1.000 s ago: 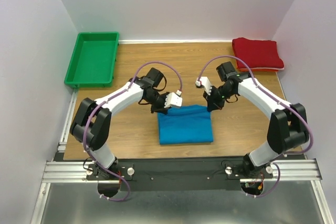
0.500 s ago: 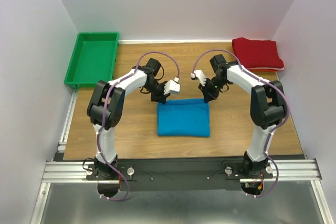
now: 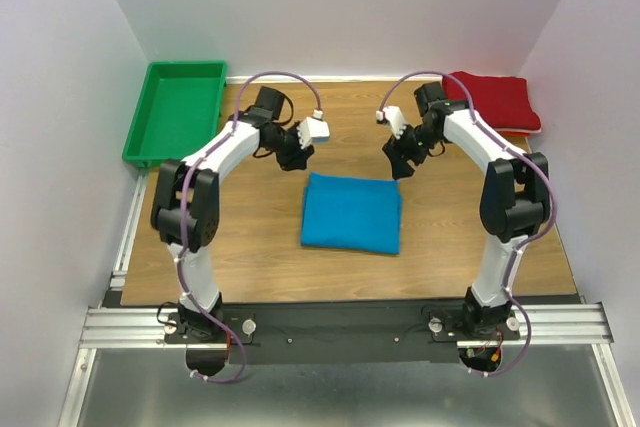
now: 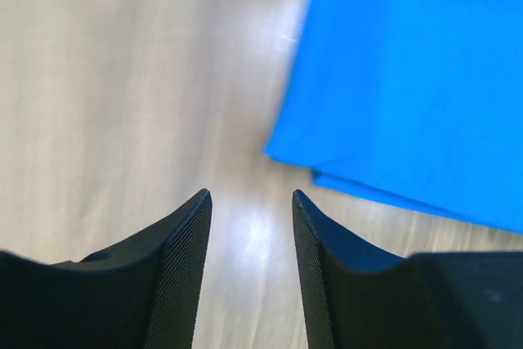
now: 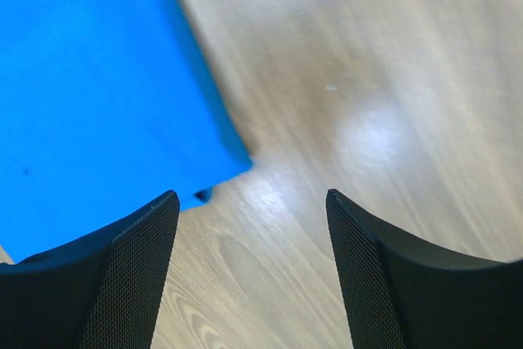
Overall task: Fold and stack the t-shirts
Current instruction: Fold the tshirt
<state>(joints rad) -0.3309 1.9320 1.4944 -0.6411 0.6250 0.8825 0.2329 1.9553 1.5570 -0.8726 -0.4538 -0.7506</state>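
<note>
Risk ahead: if the folded blue t-shirt (image 3: pixel 351 212) is lifted by only one layer at its far corners, the fold would likely spill open on the way to the folded dark red t-shirt (image 3: pixel 492 102) in the bench's (image 3: pixel 250 247) far right corner. The left fingers (image 4: pixel 176 267) and right fingers (image 5: pixel 131 275) stand apart, empty, just beyond its far edge. The blue t-shirt lies mid-bench — a smooth, flat rectangle, layers showing at the corners

Blue t-shirt (image 3: pixel 351 212), plain bright blue; red t-shirt (image 3: pixel 490 100), dark red with a pale edge; tray (image 3: pixel 137 122), solid green; table (image 3: pixel 250 237), light-brown wood grain; arm links (image 3: pixel 228 150), white with black joints; cables (image 3: pixel 285 75), purple; left gripper's fingers (image 4: pixel 176 275), black, finely ribbed.
</note>
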